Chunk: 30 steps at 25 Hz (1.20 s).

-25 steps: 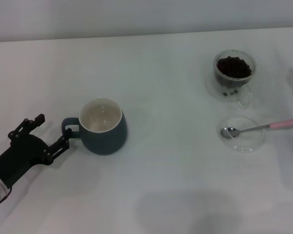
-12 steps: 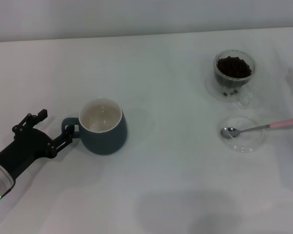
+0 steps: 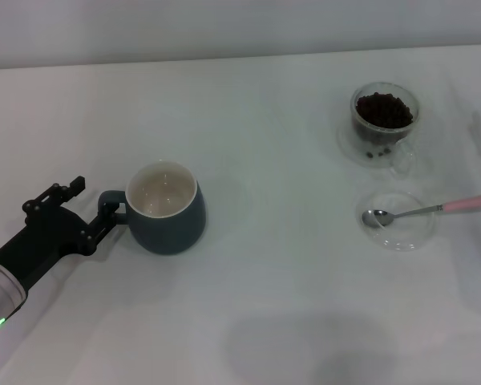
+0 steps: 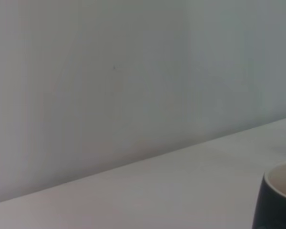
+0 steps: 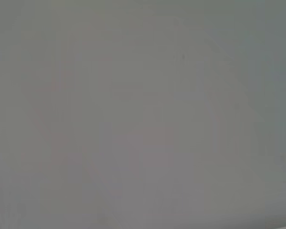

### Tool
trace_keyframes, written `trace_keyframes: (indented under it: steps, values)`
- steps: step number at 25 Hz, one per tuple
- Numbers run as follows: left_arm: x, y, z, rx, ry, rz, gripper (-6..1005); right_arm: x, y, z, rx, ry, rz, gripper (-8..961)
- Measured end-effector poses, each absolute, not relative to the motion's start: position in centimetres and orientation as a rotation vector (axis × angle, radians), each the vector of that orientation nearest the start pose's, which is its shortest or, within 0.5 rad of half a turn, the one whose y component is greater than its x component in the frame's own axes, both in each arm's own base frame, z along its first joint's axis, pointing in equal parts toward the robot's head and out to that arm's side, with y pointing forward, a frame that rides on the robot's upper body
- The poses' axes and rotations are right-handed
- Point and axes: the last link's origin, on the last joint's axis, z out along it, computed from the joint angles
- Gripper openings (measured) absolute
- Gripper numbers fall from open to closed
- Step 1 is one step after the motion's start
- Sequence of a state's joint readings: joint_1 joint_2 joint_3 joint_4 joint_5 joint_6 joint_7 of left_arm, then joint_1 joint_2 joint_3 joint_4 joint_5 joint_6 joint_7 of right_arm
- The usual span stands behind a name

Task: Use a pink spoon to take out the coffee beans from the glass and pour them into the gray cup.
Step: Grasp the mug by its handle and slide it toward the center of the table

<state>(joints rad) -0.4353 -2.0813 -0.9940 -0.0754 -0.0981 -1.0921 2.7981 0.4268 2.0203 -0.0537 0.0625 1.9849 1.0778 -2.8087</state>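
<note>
The gray cup (image 3: pixel 167 215) stands upright and empty at the left of the white table, its handle (image 3: pixel 111 205) pointing left; its rim also shows in the left wrist view (image 4: pixel 278 198). My left gripper (image 3: pixel 95 202) is open, its fingers reaching to either side of the handle. The glass (image 3: pixel 384 120) with coffee beans (image 3: pixel 383 110) stands at the far right. The pink spoon (image 3: pixel 429 209) lies with its bowl in a shallow clear dish (image 3: pixel 398 220) in front of the glass, handle pointing right. My right gripper is out of view.
The white table (image 3: pixel 280 305) meets a pale wall at the back. The cup and the glass stand well apart, with bare table between them. The right wrist view shows only a blank pale surface.
My left gripper has moved forward and right toward the cup's handle. The cup has shifted slightly. Glass, dish and spoon have not moved.
</note>
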Motion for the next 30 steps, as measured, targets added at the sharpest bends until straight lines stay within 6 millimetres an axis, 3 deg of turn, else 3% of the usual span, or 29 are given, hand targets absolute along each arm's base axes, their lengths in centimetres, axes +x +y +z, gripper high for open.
trace_keyframes:
  steps: [7, 12, 23, 30]
  values:
    - [-32.5, 29.7, -7.6, -2.172, -0.479, -0.561, 517, 40.2, 31.2, 3.2, -1.324, 0.834, 0.612, 838]
    - [-32.3, 29.7, -7.8, -2.173, -0.478, -0.565, 252, 40.2, 31.2, 3.2, -1.326, 0.833, 0.612, 838]
    - [-31.6, 30.1, -8.3, -2.181, -0.476, -0.575, 122, 40.2, 31.2, 3.2, -1.328, 0.830, 0.612, 838]
    - [-30.8, 30.4, -8.7, -2.198, -0.457, -0.582, 119, 40.2, 31.3, 3.3, -1.329, 0.827, 0.612, 837]
